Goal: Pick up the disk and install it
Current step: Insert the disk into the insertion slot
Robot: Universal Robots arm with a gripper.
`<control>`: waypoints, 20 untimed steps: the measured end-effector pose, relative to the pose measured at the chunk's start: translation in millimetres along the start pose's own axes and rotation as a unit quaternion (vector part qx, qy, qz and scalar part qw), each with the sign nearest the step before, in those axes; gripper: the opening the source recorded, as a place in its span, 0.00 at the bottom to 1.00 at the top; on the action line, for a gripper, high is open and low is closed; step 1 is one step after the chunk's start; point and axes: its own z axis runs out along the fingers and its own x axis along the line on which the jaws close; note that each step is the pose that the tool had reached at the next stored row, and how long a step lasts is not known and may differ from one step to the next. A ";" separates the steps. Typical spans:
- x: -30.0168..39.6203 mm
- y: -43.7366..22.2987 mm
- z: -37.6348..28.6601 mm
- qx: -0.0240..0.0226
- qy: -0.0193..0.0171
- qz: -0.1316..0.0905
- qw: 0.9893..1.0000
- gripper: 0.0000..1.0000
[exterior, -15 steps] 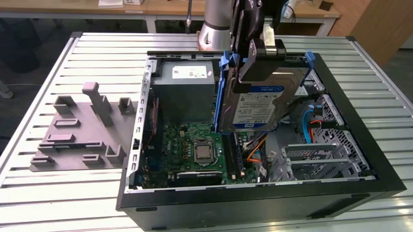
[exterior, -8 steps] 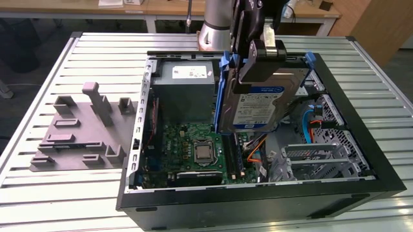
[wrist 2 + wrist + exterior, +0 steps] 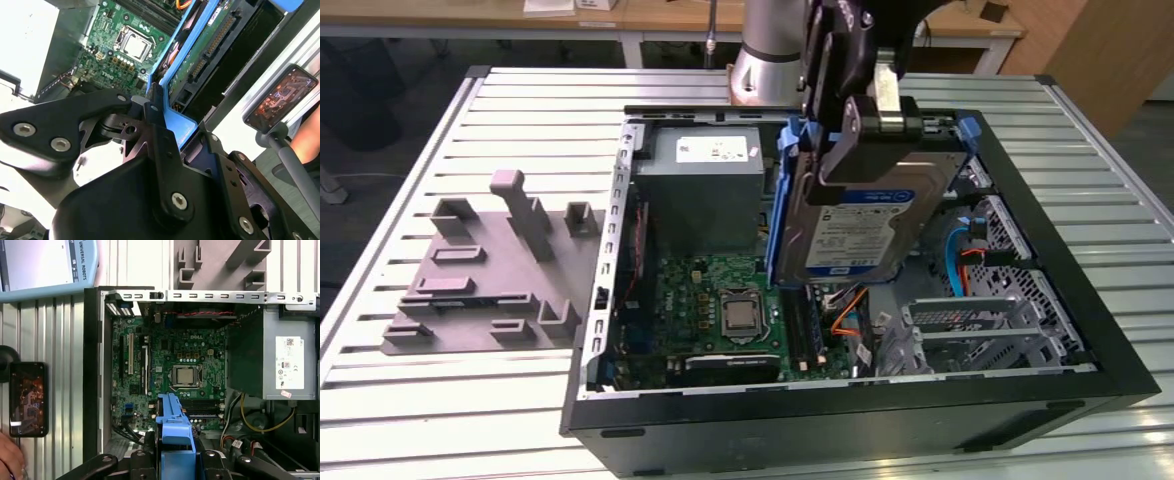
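Disk on end over open PC case — long axis approx vertical, pincer clamped on top end

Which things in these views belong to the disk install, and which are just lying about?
Part of the job:
- gripper, shut on the disk
- disk, held tilted over the case
- open computer case

Lying about:
- grey moulded fixture, to the exterior view's left of the case
- phone outside the case
- a person's hand near the phone
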 end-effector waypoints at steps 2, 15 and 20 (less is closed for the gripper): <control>0.9 -4.2 0.1 0.000 0.000 0.000 1.000 0.36; 6.2 -10.6 0.4 0.000 0.000 0.000 1.000 0.36; 6.4 -16.6 1.1 0.000 0.000 0.000 1.000 0.36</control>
